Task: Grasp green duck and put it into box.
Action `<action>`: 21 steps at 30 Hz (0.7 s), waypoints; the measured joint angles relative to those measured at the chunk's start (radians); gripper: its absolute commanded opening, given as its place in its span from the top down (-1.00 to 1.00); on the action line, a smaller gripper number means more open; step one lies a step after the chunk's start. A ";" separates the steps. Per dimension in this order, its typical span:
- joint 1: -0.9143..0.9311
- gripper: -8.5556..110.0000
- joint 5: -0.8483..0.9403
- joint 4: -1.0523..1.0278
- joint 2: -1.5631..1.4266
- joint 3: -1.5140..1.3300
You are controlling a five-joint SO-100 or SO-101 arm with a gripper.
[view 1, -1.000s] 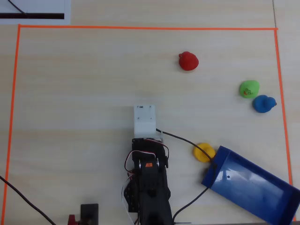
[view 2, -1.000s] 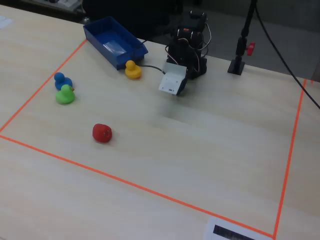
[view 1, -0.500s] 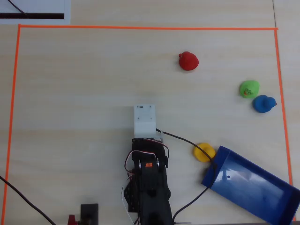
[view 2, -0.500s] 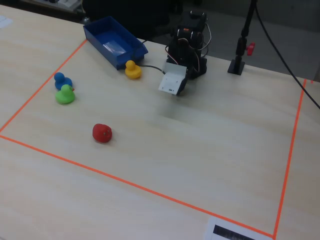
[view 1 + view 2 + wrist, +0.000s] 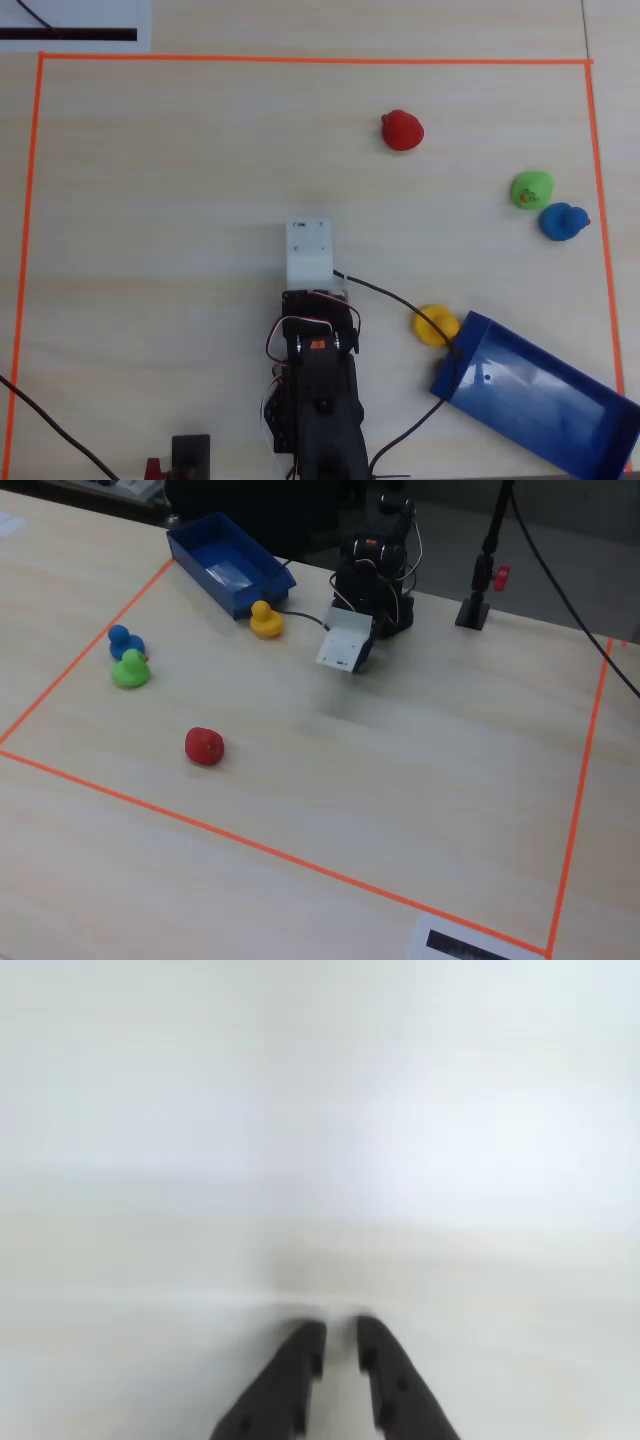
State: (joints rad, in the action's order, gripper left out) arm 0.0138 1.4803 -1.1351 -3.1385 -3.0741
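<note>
The green duck sits on the table near the orange tape line, touching or almost touching a blue duck. The box is a shallow blue tray lying at an angle beside the arm's base, with nothing in it. In the wrist view my gripper shows two dark fingers a little apart over bare, blurred table, nothing between them. The white wrist housing hides the fingers in the other views; it hovers mid-table, far from the green duck.
A yellow duck rests against the box's near corner, with a black cable running past it. A red toy lies farther out. Orange tape frames the work area. A black stand is beside the arm.
The white wrist housing has shifted slightly forward, away from the arm's base. Ducks, red toy and box have not moved.
</note>
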 measured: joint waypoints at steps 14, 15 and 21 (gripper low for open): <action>0.331 0.67 -0.054 0.787 1.075 1.012; 0.370 0.64 -0.054 0.853 1.166 1.088; 0.598 0.44 -0.063 1.178 1.611 1.442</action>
State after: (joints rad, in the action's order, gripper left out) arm 0.6121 1.4174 0.0430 -1.5278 -1.6322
